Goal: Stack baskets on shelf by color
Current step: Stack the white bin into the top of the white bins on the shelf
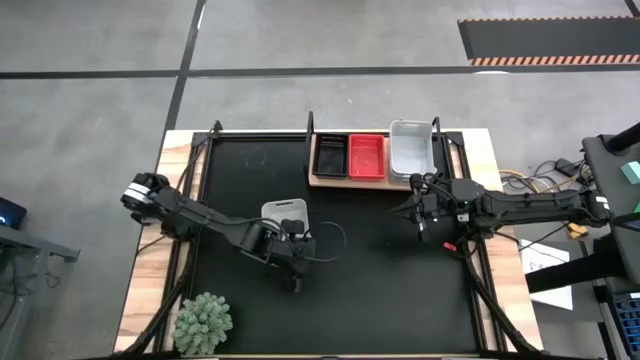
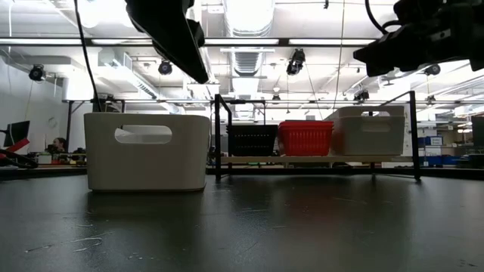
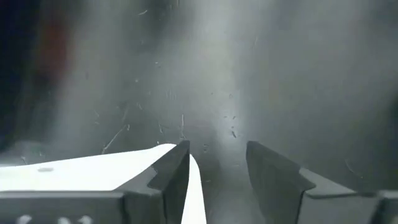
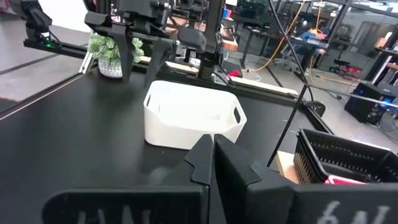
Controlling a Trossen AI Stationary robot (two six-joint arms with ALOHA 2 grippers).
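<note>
One white basket (image 1: 284, 213) (image 2: 147, 151) (image 4: 189, 118) stands upright on its base on the black mat. My left gripper (image 1: 296, 272) (image 4: 140, 73) (image 3: 214, 162) hangs open just above its near side, fingers slanting down, clear of the rim (image 3: 81, 171). On the wooden shelf (image 1: 318, 180) (image 2: 318, 159) at the far edge sit a black basket (image 1: 330, 155), a red basket (image 1: 367, 157) and a white basket (image 1: 410, 148) side by side. My right gripper (image 1: 415, 210) (image 4: 211, 155) is shut and empty, held level above the mat in front of the shelf.
A spiky green plant (image 1: 203, 322) (image 4: 109, 53) stands at the mat's near left corner. Thin black rods (image 2: 218, 136) frame the shelf. Bare mat (image 1: 380, 290) lies between the loose basket and the table's near and right edges.
</note>
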